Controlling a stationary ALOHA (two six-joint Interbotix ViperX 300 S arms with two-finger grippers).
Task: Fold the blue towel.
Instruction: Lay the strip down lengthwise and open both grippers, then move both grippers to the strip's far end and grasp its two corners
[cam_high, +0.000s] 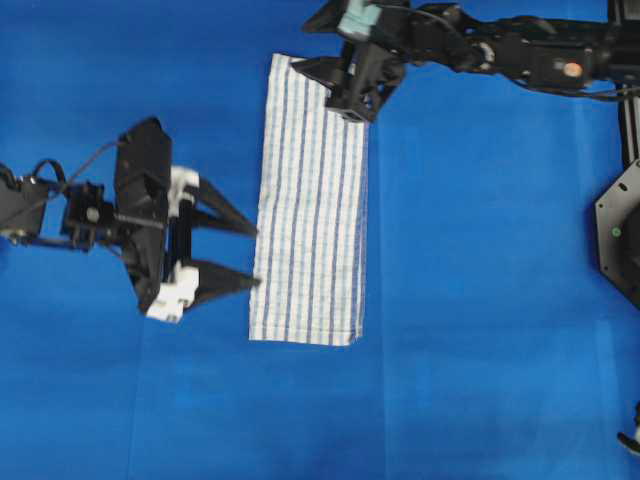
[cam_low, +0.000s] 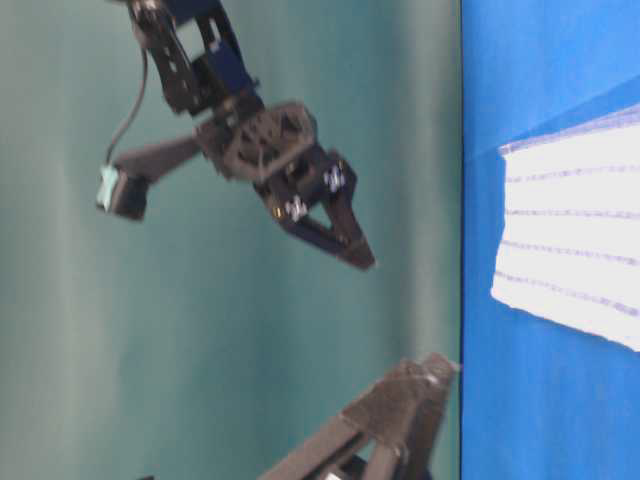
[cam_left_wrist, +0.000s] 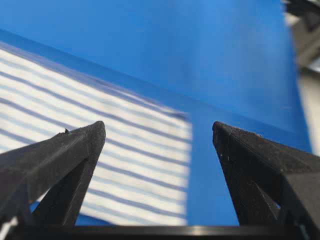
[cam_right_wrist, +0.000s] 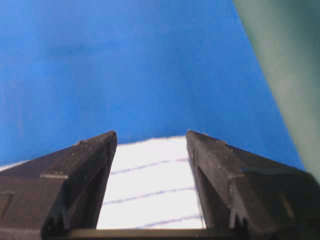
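Blue table covering (cam_high: 480, 300) (green wall (cam_low: 200, 350) behind), folded blue-striped white towel (cam_high: 310, 210)

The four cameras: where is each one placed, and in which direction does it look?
Overhead: above, looking down at the blue-striped white towel, left gripper, right gripper.
Table-level: at the table edge, rotated; right gripper in the air.
Left wrist: between open fingers onto towel.
Right wrist: likewise, towel's edge.
All show the towel.

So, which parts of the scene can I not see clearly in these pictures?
- The blue-striped white towel: in the overhead view its top right corner is hidden under the right gripper.
- Table-level view: the frame's right edge cuts the towel off; the raised gripper is blurred.
- Left wrist view: the left gripper's fingers cover the towel's near edge.
- How many layers the towel has cannot be told.
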